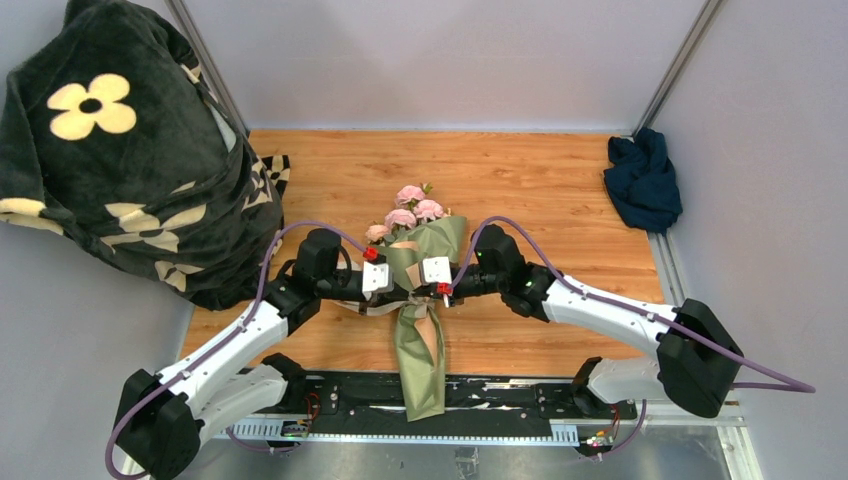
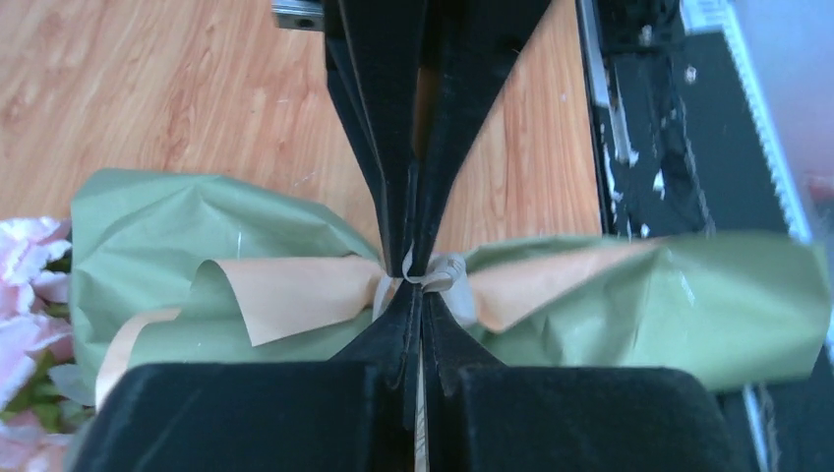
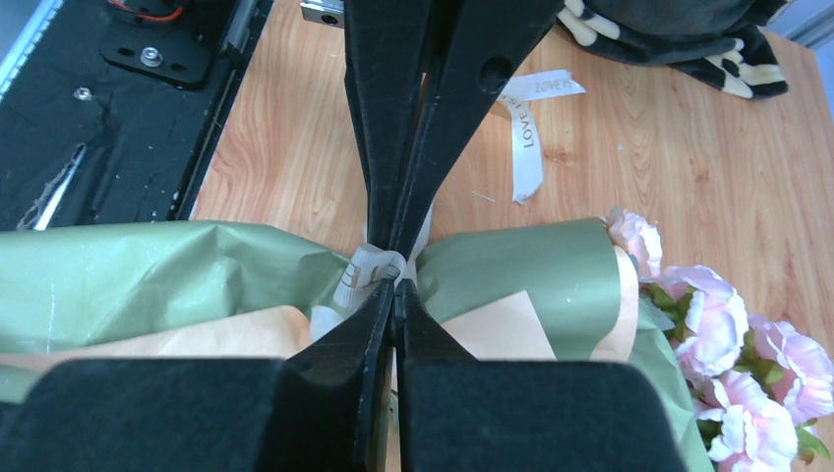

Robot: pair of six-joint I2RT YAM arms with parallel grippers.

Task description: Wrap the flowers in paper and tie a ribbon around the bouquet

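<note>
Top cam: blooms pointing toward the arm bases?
No, the flowers sit at the far end of the bouquet; its narrow tail lies by the bases.

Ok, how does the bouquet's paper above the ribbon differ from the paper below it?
The upper paper flares short and wide, with the flowers at its mouth; the lower paper runs long and narrow. The upper paper is over the wooden table; the lower paper's tip reaches over the black base strip. Both are olive outside with tan showing near the ribbon, where the fingers of the left gripper and right gripper are shut.
</note>
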